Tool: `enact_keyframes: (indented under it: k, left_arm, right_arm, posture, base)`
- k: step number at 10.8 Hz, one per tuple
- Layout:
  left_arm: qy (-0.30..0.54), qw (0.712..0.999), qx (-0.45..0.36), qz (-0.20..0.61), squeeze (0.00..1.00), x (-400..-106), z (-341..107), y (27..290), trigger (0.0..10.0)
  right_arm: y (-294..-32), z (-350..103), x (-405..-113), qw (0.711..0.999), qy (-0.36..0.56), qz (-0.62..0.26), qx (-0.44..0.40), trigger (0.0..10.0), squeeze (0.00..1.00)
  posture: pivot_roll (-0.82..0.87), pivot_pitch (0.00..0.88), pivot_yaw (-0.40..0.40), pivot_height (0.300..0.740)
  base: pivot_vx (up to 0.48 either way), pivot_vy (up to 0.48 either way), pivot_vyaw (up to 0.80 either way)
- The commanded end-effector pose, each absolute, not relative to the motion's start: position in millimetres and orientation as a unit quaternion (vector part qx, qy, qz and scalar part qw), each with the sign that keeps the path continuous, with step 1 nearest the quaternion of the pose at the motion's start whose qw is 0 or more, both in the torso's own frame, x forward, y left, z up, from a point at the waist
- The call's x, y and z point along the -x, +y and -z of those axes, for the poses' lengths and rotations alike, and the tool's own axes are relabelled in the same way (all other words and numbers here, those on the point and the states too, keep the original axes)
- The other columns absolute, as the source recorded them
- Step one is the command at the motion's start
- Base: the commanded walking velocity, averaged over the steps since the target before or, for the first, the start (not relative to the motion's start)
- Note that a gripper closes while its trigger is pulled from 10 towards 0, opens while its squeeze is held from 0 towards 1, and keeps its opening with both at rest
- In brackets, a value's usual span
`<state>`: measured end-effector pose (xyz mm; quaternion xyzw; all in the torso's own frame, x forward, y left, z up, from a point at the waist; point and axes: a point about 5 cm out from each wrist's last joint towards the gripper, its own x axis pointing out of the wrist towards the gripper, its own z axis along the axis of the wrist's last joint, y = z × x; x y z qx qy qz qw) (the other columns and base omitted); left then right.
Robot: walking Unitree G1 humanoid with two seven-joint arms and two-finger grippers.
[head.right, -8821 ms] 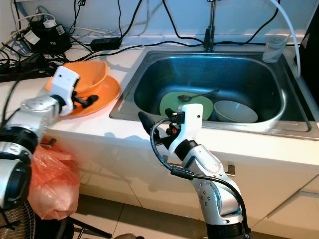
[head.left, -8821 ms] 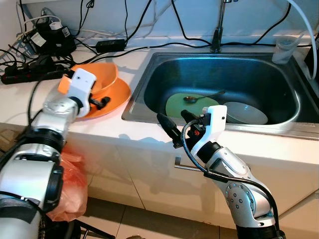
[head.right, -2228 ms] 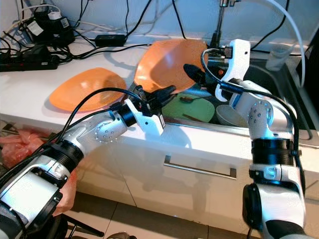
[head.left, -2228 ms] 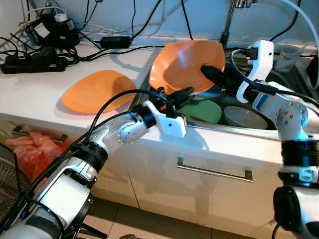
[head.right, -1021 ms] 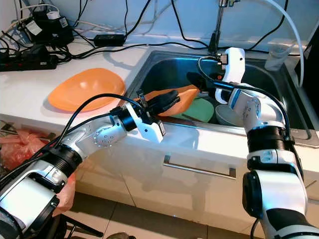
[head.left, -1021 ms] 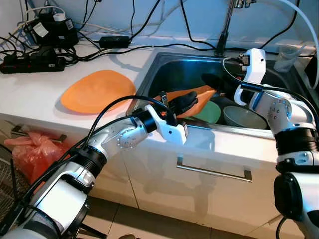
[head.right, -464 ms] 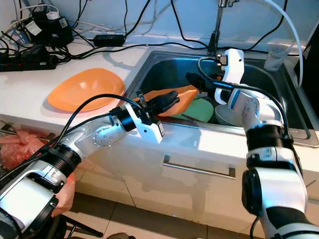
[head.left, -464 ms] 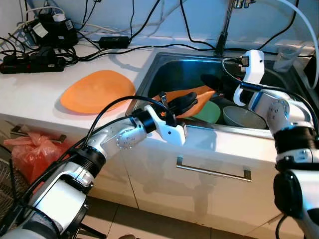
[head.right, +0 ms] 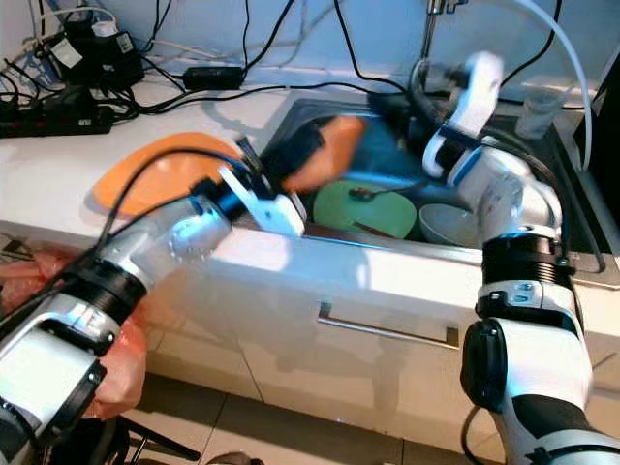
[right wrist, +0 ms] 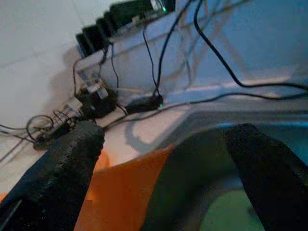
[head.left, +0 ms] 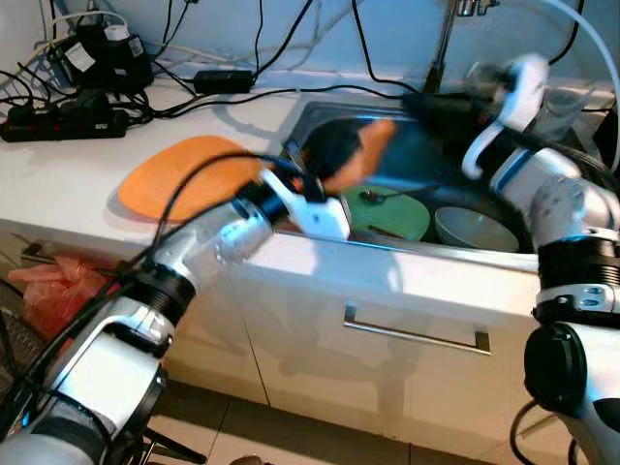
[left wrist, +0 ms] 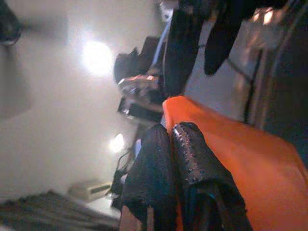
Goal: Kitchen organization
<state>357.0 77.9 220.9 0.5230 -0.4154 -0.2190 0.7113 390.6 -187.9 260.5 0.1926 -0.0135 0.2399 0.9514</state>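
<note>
We are in a home kitchen. A steel sink (head.left: 552,254) with a tap (head.left: 444,44) is set into a white counter (head.left: 87,155) above a drawer (head.left: 417,334), with dishes (head.left: 387,213) lying in the basin. Power strips (head.left: 63,121) and cables (head.left: 281,92) run along the wall.

Left gripper (head.left: 334,155) and orange bowl (head.left: 368,145) motion-blurred; right gripper (head.right: 402,111) smeared, bowl partly hidden.
</note>
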Motion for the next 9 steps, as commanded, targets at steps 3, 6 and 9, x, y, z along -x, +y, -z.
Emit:
enact_keyframes:
  k: [3,6,9]
  left_arm:
    - [-0.433,0.719,-0.515,0.175,0.00,-363.5,-241.4,84.6,0.0]
    - [-0.454,0.691,-0.519,0.216,0.00,-356.1,-239.4,78.9,0.0]
    - [-0.444,0.671,-0.538,0.253,0.00,-350.7,-230.7,88.9,0.0]
  right_arm:
    - [-187.4,-258.1,-385.3,0.949,-0.013,-0.242,-0.202,10.0,0.00]
    - [-189.5,-255.4,-383.8,0.955,0.014,-0.247,-0.162,10.0,0.00]
    - [-188.4,-244.6,-381.7,0.957,0.035,-0.242,-0.157,10.0,0.00]
  posture:
    - [0.06,0.000,0.031,0.740]
    - [0.06,0.000,0.028,0.740]
    - [0.06,0.000,0.023,0.740]
  base:
    - [0.000,0.000,0.00]
    - [0.000,0.000,0.00]
    - [0.000,0.000,0.00]
